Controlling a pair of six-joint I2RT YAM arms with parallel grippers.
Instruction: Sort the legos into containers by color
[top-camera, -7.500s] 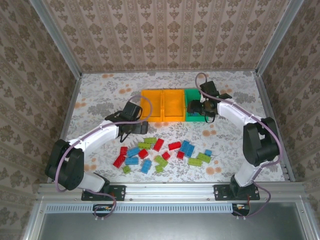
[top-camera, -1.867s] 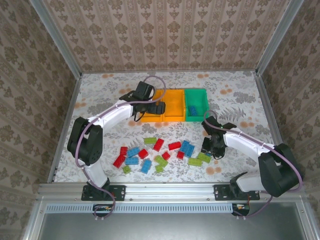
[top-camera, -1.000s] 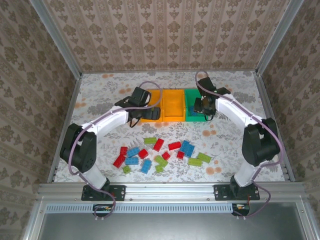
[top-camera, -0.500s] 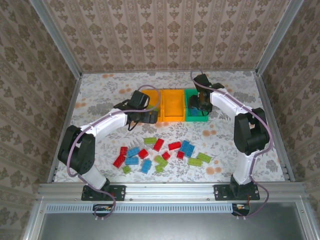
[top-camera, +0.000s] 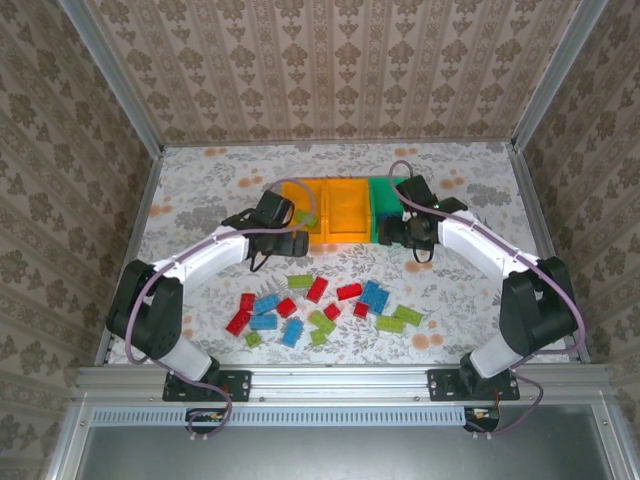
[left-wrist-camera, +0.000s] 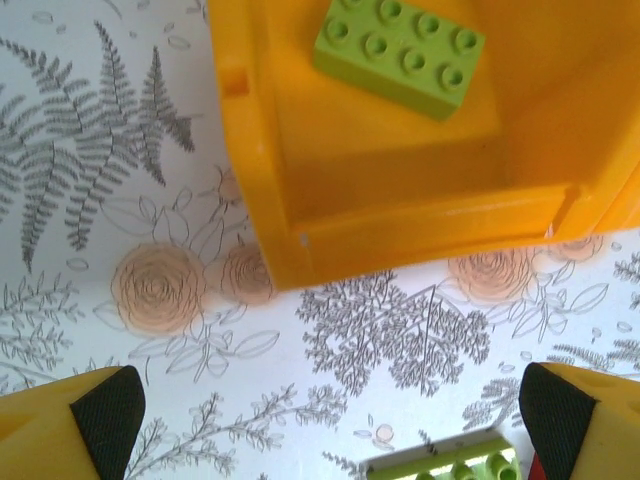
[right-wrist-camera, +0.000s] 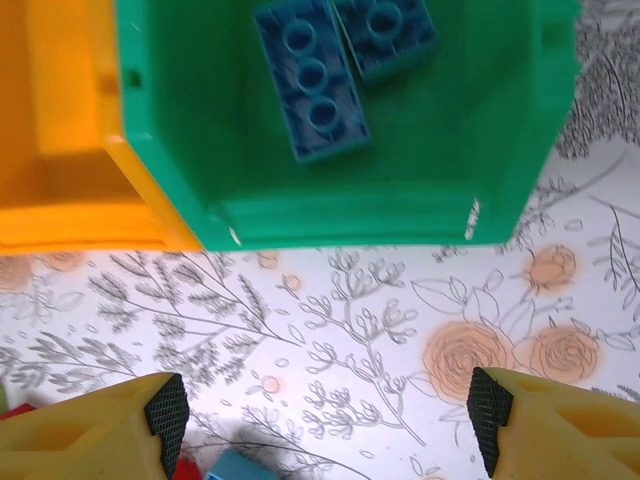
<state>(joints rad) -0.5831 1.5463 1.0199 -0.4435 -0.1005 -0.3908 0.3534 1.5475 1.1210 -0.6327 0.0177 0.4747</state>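
Top external view first: my left gripper (top-camera: 292, 241) hangs over the floral-patterned counter (top-camera: 200, 180), just in front of the near left corner of the left orange-yellow open plastic bin (top-camera: 300, 187). On the left wrist view its fingers (left-wrist-camera: 75, 425) stand wide apart with nothing held between them. A single lime green studded brick (left-wrist-camera: 400, 50) lies flat in that bin, studs up. Next along, touching it, is the middle orange-yellow plastic bin (top-camera: 347, 205). The green plastic bin (right-wrist-camera: 350, 215) closes the row on the right, and two blue studded bricks (right-wrist-camera: 310, 90) lie on its floor, side by side. My right gripper (right-wrist-camera: 325, 415) hovers over the counter just in front of the green bin, spread wide and empty. The loose red, blue and lime green bricks (top-camera: 375, 296) lie scattered on the counter nearer the arm bases, between the two arms and apart from the bins.
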